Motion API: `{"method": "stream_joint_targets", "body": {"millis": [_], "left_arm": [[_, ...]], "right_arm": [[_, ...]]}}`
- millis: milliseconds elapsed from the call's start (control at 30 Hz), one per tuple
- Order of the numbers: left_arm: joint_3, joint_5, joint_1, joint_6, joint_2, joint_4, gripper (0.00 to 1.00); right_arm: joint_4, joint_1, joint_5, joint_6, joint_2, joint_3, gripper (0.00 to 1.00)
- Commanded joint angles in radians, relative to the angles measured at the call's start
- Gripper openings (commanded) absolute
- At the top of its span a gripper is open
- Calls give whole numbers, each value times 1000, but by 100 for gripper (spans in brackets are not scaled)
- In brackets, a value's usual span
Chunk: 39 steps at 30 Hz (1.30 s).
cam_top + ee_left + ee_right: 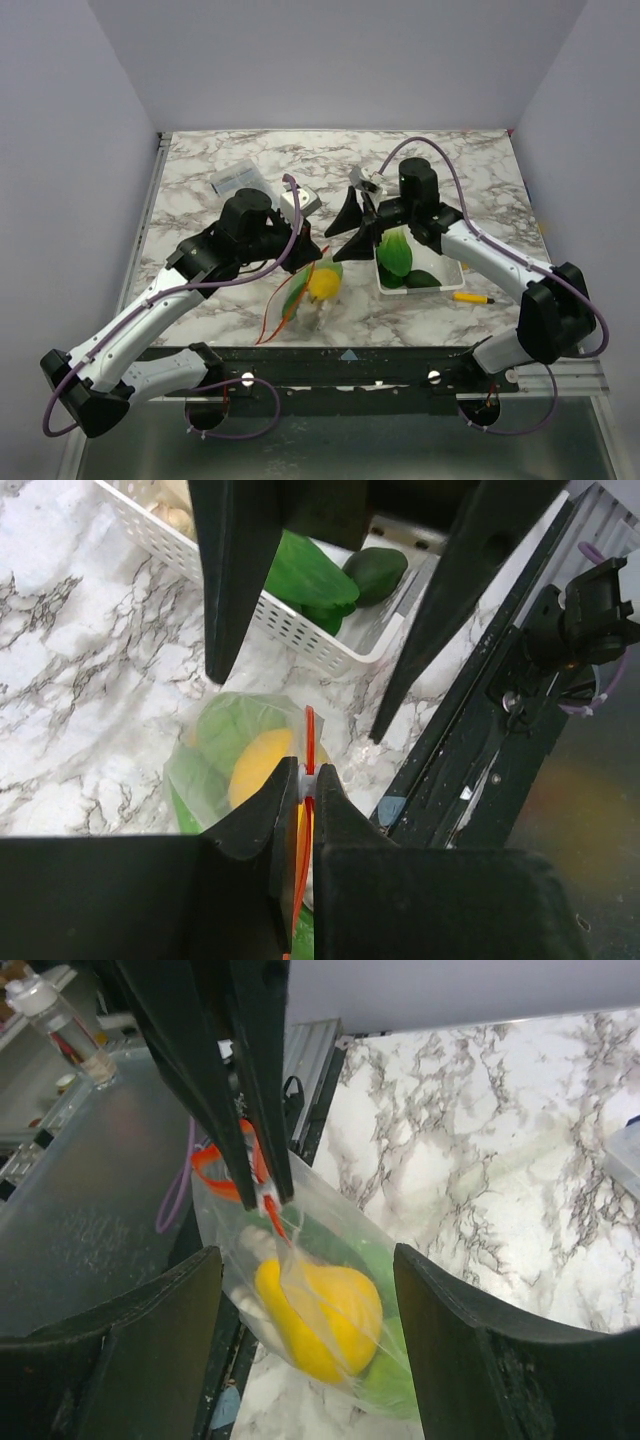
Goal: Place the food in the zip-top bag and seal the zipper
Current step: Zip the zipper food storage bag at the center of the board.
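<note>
- From the top, we are seeing the left claw clamped on the mouth of the zip-top bag above the middle of the surface, with a yellow piece inside.
- The right claw is hovering at the bag's 1 o'clock, fingers apart, just beside the basket holding green pieces.
- Through the left wrist, we are watching the left fingers pinching the zipper, with the basket at 12 o'clock.
- Through the right wrist, we are seeing the spread right fingers flanking the bag, with the zipper at 11 o'clock.
</note>
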Motion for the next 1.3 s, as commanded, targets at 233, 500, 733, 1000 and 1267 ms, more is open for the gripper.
{"method": "stream_joint_targets", "body": {"millis": [233, 500, 733, 1000, 1267], "left_arm": [[65, 79, 17, -2, 30, 31, 0], [64, 88, 22, 2, 37, 26, 0], [57, 92, 24, 4, 36, 21, 0], [63, 93, 27, 3, 43, 14, 0], [68, 98, 29, 14, 48, -11, 0]], "right_arm": [[-269, 57, -64, -219, 109, 136, 55], [-450, 70, -4, -337, 132, 219, 37], [-593, 89, 48, -422, 156, 285, 22], [-563, 143, 223, -415, 104, 262, 0], [-461, 167, 425, -379, 7, 204, 0]]}}
